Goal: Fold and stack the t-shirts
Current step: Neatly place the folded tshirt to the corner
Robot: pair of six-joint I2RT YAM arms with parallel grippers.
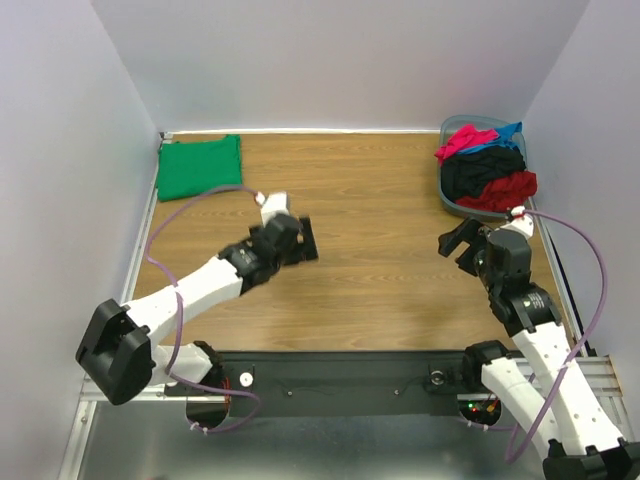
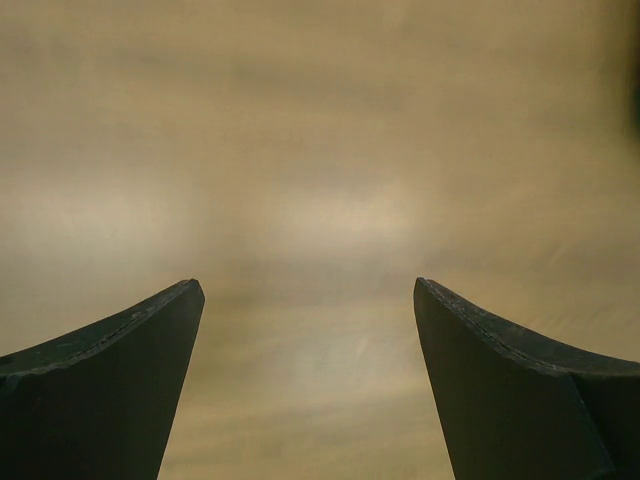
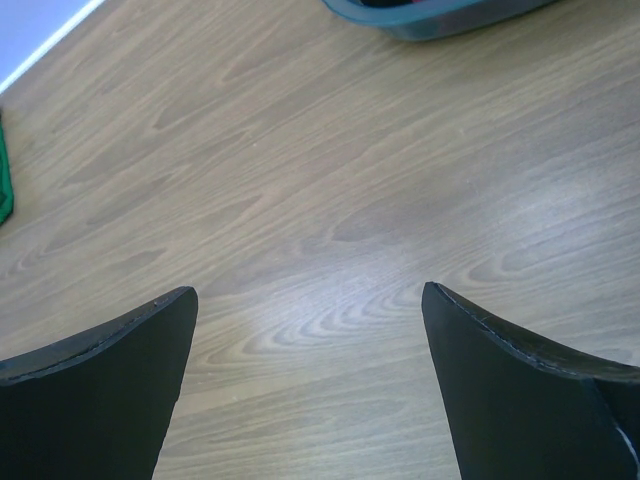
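A bright green t-shirt (image 1: 199, 166) lies folded flat at the table's far left corner; its edge shows at the left of the right wrist view (image 3: 4, 190). Pink-red (image 1: 462, 140), blue (image 1: 506, 133), black (image 1: 484, 168) and red (image 1: 507, 188) t-shirts lie bunched in a grey-blue bin (image 1: 446, 190) at the far right. My left gripper (image 1: 300, 243) is open and empty over bare wood left of centre; its view (image 2: 308, 290) is blurred. My right gripper (image 1: 458, 240) is open and empty just in front of the bin, over bare wood (image 3: 305, 295).
The wooden table (image 1: 380, 260) is walled by white panels at the back and sides. The bin's rim (image 3: 440, 18) shows at the top of the right wrist view. A purple cable (image 1: 160, 230) loops from the left arm.
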